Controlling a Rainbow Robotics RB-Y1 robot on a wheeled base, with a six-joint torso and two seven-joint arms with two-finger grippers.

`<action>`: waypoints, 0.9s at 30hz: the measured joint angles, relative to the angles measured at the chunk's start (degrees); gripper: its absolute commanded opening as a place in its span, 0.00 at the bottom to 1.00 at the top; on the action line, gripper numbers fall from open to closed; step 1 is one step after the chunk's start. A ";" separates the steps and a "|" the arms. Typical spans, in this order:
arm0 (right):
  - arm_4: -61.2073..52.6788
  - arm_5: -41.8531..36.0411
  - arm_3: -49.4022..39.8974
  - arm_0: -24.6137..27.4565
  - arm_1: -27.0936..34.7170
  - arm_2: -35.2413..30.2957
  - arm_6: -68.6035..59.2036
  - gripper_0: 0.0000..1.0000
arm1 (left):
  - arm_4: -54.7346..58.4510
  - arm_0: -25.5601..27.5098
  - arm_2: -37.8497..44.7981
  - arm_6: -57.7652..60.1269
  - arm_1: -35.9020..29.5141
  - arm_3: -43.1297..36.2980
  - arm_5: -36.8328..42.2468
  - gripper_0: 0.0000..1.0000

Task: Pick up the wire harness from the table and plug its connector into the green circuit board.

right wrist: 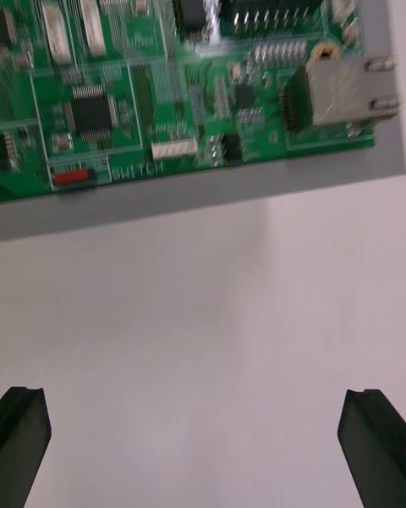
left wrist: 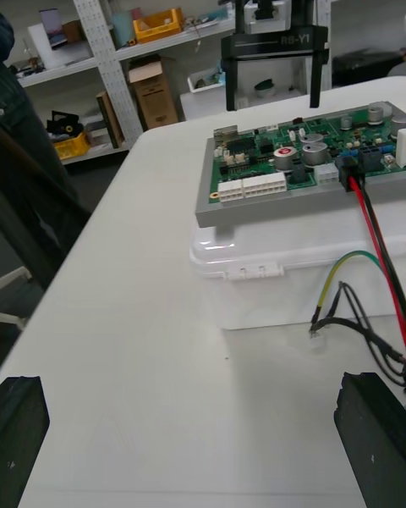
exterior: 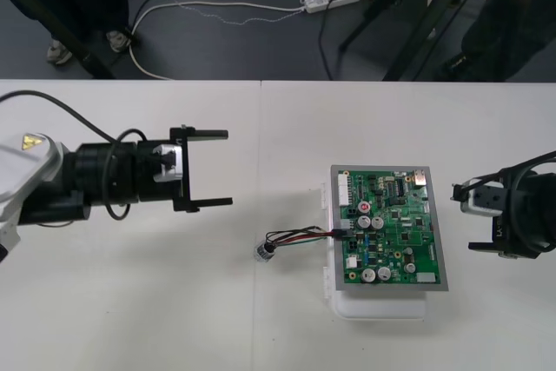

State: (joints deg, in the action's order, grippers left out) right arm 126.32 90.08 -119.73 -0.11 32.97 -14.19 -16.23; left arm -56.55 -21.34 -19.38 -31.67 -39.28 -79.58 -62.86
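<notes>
1. The left tool [exterior: 208, 168] hangs above the table [exterior: 130, 310], on the robot's left of the green circuit board [exterior: 389, 228] and well apart from it. Its two black fingers [exterior: 205, 135] stand wide apart with nothing between them.
2. The right tool [exterior: 475, 217] hovers just beside the board's opposite edge, on the robot's right. Its own fingers are spread just as wide and grip nothing. In its wrist view, bare table lies between them and the board's near edge lies ahead.
3. The board sits on a white base [exterior: 382, 308] on the table, between the two tools.
4. The wire harness [exterior: 300, 235] lies on the table on the board's left side, free of both tools.
5. Its black plug [exterior: 338, 232] sits at the board's left edge. In the left wrist view, the red and black wires rise from the table to a dark connector on the board's rim, where the plug appears seated.
6. The round metal socket [exterior: 263, 251] rests on the table at the harness's other end, between the left tool and the board and nearer the board.
7. The green and black wires loop loosely over the table beside the base.
</notes>
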 measured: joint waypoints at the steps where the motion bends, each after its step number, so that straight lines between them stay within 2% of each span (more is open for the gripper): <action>1: -2.06 0.00 0.01 0.00 0.18 -0.64 0.00 1.00 | -0.48 0.00 0.75 0.57 -0.65 -1.13 -0.07 1.00; 4: -8.48 0.00 0.02 -0.02 0.60 -2.68 0.00 1.00 | -2.53 0.00 3.39 5.46 -1.88 -4.04 -0.65 1.00; 12: -21.71 0.00 0.04 -0.33 0.74 -6.45 0.00 1.00 | -9.29 0.00 13.28 30.77 -1.60 -8.46 -6.07 1.00; 19: -30.88 0.00 0.05 -1.43 0.74 -8.09 0.00 1.00 | -13.34 0.00 23.47 32.56 1.45 -11.97 -13.43 1.00; 27: -41.08 0.00 0.07 -1.65 0.74 -9.41 -0.02 1.00 | -12.73 -0.03 27.91 38.80 2.19 -17.74 -17.93 1.00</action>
State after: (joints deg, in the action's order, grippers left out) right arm 85.24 90.08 -119.67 -1.76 33.71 -23.60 -16.25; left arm -69.28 -21.37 8.53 7.12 -37.09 -97.32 -80.78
